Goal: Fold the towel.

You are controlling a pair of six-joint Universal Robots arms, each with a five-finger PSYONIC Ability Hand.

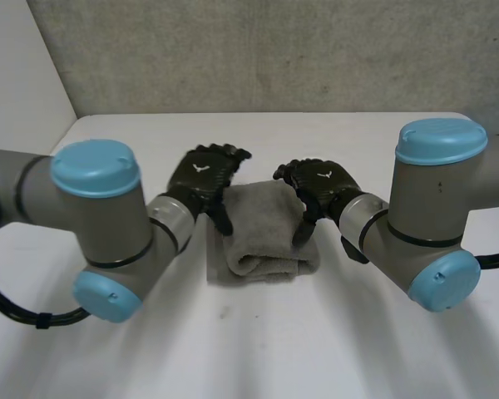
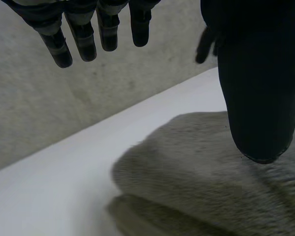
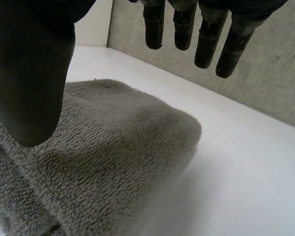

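The grey terry-cloth towel [image 1: 262, 233] is found folded into a thick little bundle around the middle of the white table [image 1: 258, 349]. A rounded fold is turned toward the camera, and a second layer can be made out underneath from the left wrist. It's boxed in pretty tightly at the sides. The left hand [image 1: 201, 177] is moving at its left edge and the right hand [image 1: 320, 184] at its right edge.

Nothing is gripped by either one, and both are held relaxed and spread. On the left, the fingers [image 2: 81, 42] are kept straight out above the table past the cloth, with the thumb [image 2: 258, 98] hung over the towel's top. Same deal on the right: fingers [image 3: 206, 42] straight, thumb [image 3: 29, 78] over the pile. Whether either thumb tip is actually touching the cloth can't really be told from these angles.

As for open room, the towel's two side edges are taken up by the hands, with the left arm [image 1: 108, 224] and right arm [image 1: 432, 216] close behind them. Bare tabletop is left in front of the near fold and behind the far edge, right up to the wall.

The surface is smooth and white, with a couple of tiny specks. The table is backed by a grey speckled wall [image 1: 274, 50], and a plain white side wall [image 1: 17, 75] is seen at the left.
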